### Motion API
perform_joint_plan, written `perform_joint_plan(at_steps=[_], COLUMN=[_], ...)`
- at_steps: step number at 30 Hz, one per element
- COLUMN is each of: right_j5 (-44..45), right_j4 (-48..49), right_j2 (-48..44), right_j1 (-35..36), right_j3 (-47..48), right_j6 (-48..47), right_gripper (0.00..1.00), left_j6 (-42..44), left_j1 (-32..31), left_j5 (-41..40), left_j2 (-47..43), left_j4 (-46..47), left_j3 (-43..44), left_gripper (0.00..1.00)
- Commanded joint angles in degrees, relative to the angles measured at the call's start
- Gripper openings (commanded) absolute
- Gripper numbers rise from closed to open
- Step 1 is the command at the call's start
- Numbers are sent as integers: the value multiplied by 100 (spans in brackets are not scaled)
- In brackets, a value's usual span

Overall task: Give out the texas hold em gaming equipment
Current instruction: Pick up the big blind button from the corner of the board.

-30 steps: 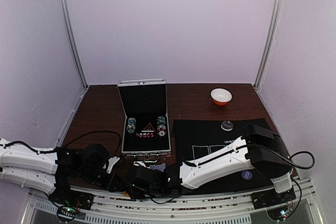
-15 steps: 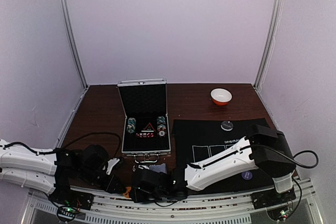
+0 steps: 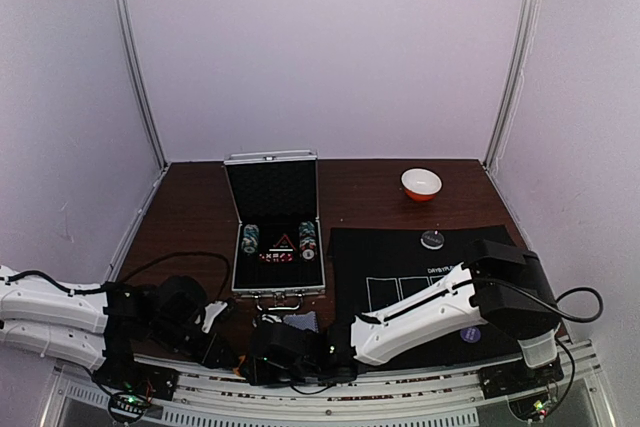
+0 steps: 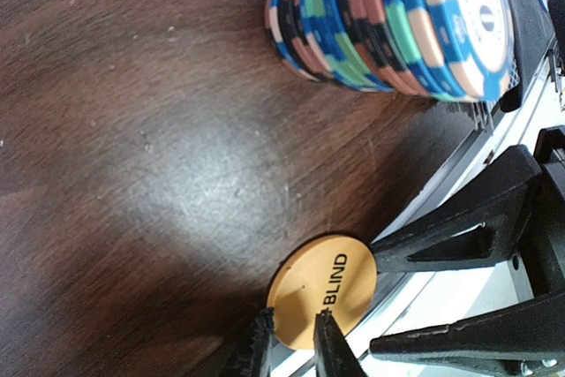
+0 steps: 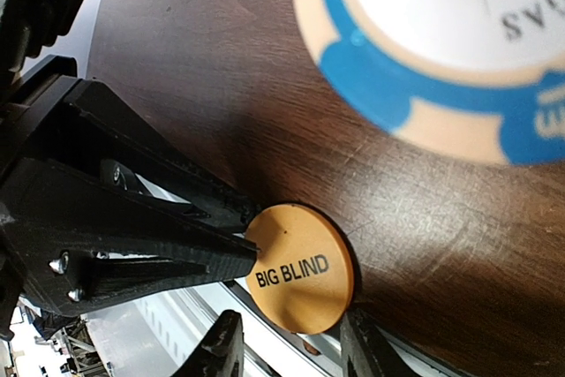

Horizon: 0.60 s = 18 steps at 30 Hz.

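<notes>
**Handover of the blind marker at the table's near edge.** The flat round orange plastic disc printed "BIG BLIND" [image 5: 300, 267] is held off the dark brown wooden table [image 4: 132, 130]. It is right at the near edge, beside the aluminium rail [image 3: 400, 392]. The left gripper [image 4: 291, 335] is clamped on the disc's rim. In the right wrist view its tapered black fingers [image 5: 168, 253] come to a point against the disc's left side.

This placement probably serves a handover. Held at the edge by its rim alone, the thin disc keeps most of its face free for a second grip. The right gripper [image 5: 291, 342] is parted, with one fingertip on each side of the disc. A gap shows on at least one side, so it has no hold on the disc yet.

A leaning stack of striped blue, green and salmon poker chips [image 4: 388, 19] stands just beside the disc, further in on the table.

**Pose.** The white left arm [image 3: 50, 312] lies low along the near edge and reaches toward the centre. The white right arm [image 3: 430, 302] has its elbow high over the black felt mat [image 3: 420, 247]. Its forearm slopes down and across to meet the left gripper below the open silver aluminium case [image 3: 275, 197].
</notes>
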State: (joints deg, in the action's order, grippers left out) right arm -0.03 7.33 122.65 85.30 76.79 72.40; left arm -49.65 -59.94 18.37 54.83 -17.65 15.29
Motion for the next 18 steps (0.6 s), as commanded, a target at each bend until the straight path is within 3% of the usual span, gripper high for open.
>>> perform_joint_plan(at_steps=[1, 6, 18], right_j5=[93, -24, 271], right_j4=[496, 1102, 1370], right_j2=[243, 218, -39], right_j1=[-69, -71, -61], right_j3=[-86, 41, -150], right_j6=[-90, -488, -736], right_gripper=[40, 39, 35], left_j6=[-37, -49, -83], left_j1=[-26, -26, -25], left_j5=[56, 62, 9], left_j2=[-7, -39, -102], left_j4=[59, 67, 71], left_j3=[-146, -166, -206], left_gripper=[18, 17, 17])
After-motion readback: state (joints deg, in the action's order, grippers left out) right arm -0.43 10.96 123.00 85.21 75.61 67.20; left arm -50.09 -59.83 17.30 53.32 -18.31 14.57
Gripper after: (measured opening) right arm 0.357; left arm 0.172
